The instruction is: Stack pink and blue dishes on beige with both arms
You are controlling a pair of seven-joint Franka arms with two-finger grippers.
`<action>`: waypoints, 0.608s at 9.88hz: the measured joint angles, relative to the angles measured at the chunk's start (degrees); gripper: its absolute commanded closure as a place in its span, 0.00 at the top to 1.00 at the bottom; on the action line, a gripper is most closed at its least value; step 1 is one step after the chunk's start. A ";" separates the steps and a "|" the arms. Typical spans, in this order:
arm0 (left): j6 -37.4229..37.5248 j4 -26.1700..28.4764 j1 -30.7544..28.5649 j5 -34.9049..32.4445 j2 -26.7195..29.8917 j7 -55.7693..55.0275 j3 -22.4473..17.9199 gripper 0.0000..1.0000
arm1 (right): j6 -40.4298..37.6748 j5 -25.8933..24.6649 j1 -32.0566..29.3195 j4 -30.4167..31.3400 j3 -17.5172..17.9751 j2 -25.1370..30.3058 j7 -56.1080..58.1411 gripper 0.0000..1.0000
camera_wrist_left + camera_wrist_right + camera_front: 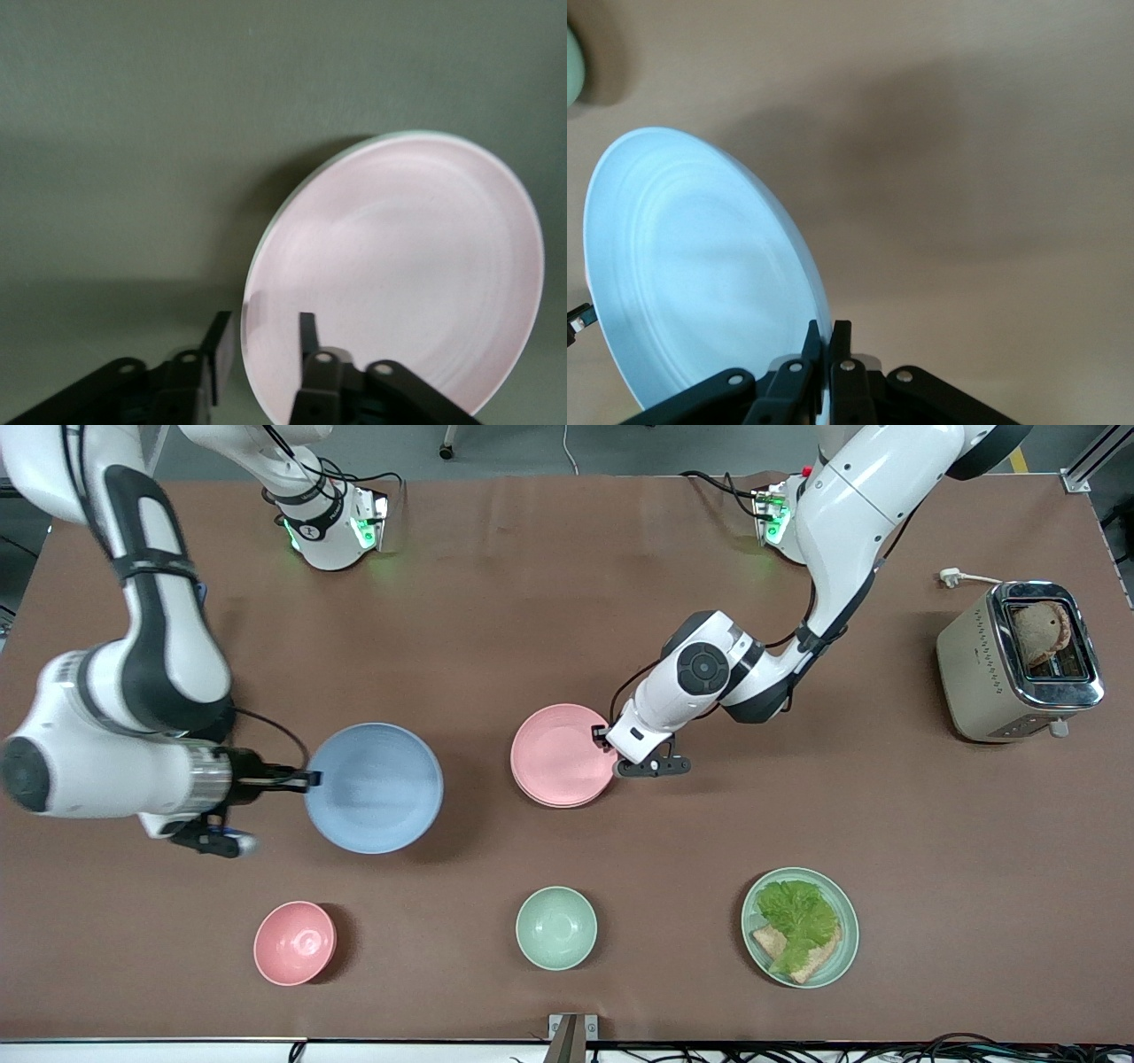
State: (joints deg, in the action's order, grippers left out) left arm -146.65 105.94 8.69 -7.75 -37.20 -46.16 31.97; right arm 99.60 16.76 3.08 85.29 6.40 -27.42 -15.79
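Observation:
My right gripper (306, 779) (830, 334) is shut on the rim of the light blue plate (374, 786) (700, 266). It holds the plate tilted above the table, toward the right arm's end. The pale pink plate (563, 755) (407, 274) lies at the table's middle. A thin second rim shows under it, and I cannot tell whether that is the beige plate, which shows nowhere else. My left gripper (602, 736) (264, 335) is open at the pink plate's rim, one finger over the plate and one outside it.
A small pink bowl (295, 943), a mint-green bowl (556, 927) and a mint-green plate (842, 957) with lettuce and bread stand in a row near the front camera. A toaster (974, 664) holding bread stands at the left arm's end.

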 measured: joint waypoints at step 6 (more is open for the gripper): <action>18.52 2.09 -2.11 -0.67 23.73 10.75 -10.39 1.00 | 22.47 -0.33 0.91 14.92 17.43 0.06 -13.29 0.02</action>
State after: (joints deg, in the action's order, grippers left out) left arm -128.13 108.03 6.58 -8.42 -13.47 -35.41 21.58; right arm 122.08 16.43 3.99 100.20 23.83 -27.35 -29.08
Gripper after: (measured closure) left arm 0.000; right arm 0.952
